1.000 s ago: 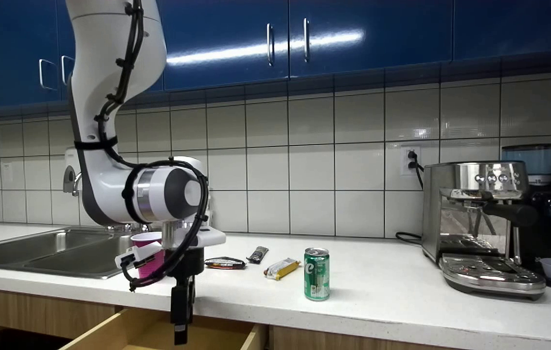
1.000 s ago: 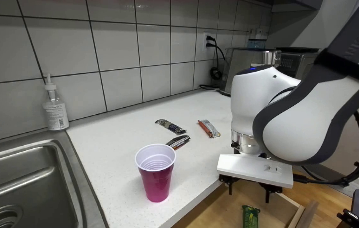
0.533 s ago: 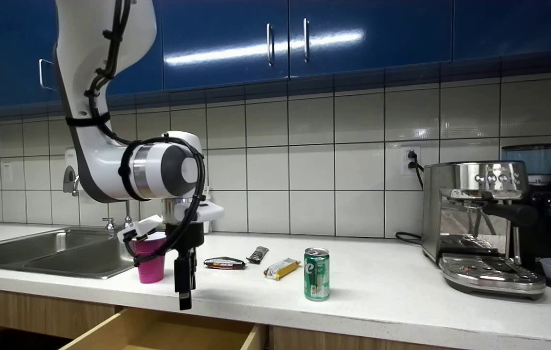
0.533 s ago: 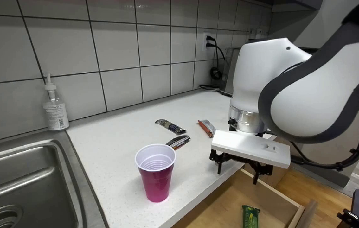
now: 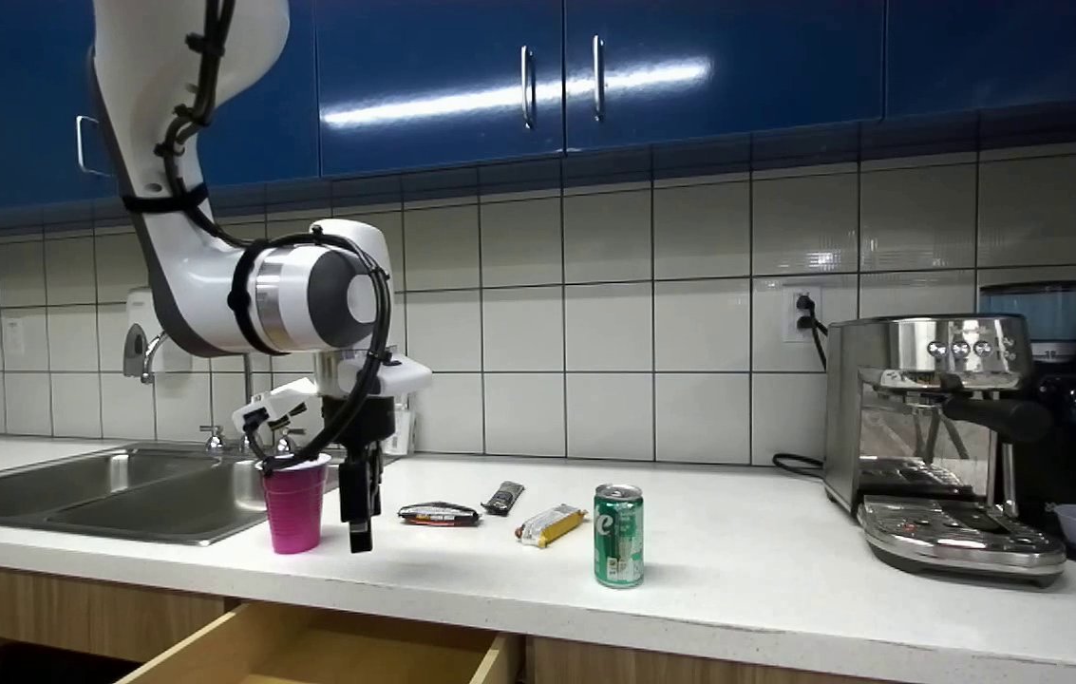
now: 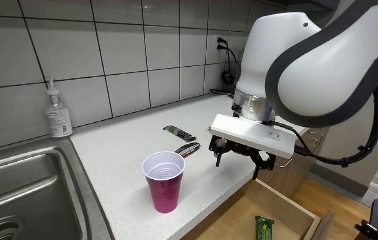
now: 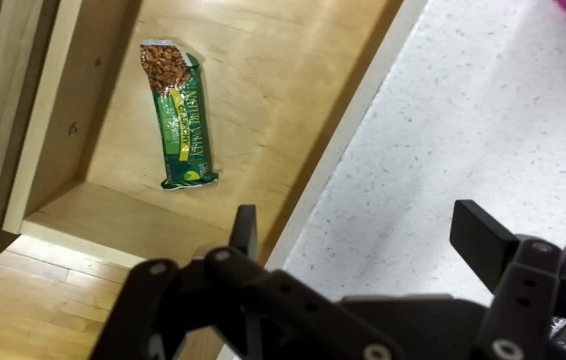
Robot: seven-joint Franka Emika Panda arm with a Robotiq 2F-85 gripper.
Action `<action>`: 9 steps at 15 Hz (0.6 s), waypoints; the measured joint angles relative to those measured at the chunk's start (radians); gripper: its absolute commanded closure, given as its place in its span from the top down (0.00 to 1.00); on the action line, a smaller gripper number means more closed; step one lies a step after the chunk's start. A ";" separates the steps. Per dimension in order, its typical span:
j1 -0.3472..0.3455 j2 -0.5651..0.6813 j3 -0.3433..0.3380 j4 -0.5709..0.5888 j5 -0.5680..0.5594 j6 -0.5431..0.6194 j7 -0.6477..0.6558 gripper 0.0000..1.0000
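One drawer [image 7: 273, 75] holds one bar [image 7: 183, 125], the counter [image 5: 784, 570] three.

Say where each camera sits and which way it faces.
In an exterior view: by the sink, looking along the counter; arm and gripper show.
In an exterior view: in front of the counter, facing tiled wall; arm and gripper show.
Wrist view: on the arm, looking down at drawer and counter; open gripper shows.
Shared in both exterior views: pink cup.
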 measured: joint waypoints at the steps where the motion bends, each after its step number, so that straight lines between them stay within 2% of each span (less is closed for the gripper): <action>1: -0.002 0.001 0.003 0.014 0.016 -0.005 0.000 1.00; 9: -0.014 0.073 0.005 0.162 0.054 -0.032 0.014 1.00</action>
